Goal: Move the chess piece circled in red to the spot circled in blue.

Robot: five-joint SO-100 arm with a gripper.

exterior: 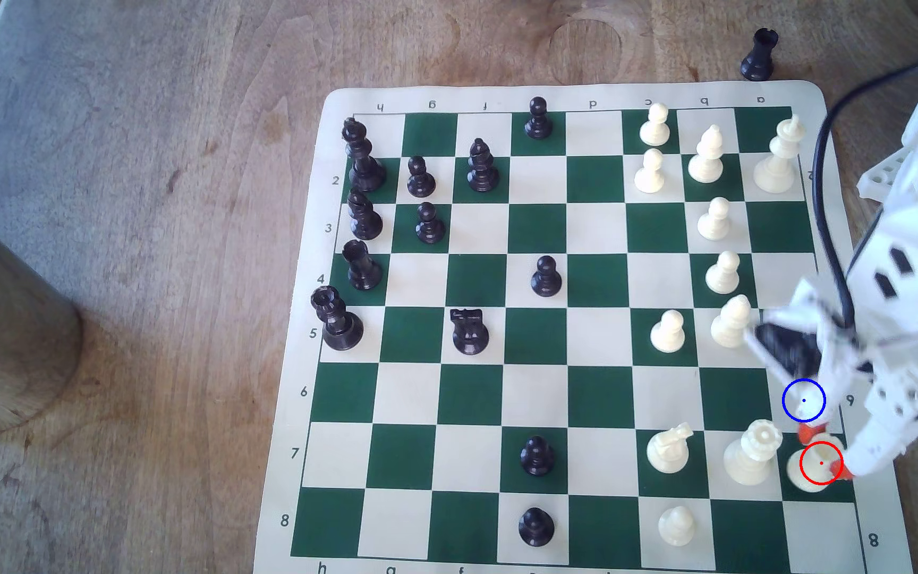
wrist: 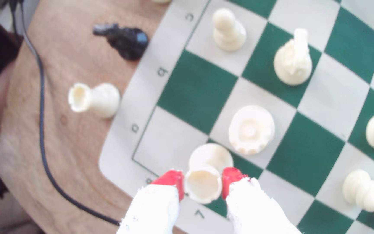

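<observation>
I see my red-tipped fingers [wrist: 232, 180] pressed against both sides of the cream rook's [wrist: 202, 184] cup top, gripping it on its green edge square beside the queen [wrist: 251, 129]. The blue-ringed square [exterior: 804, 400] is the next one over.
</observation>
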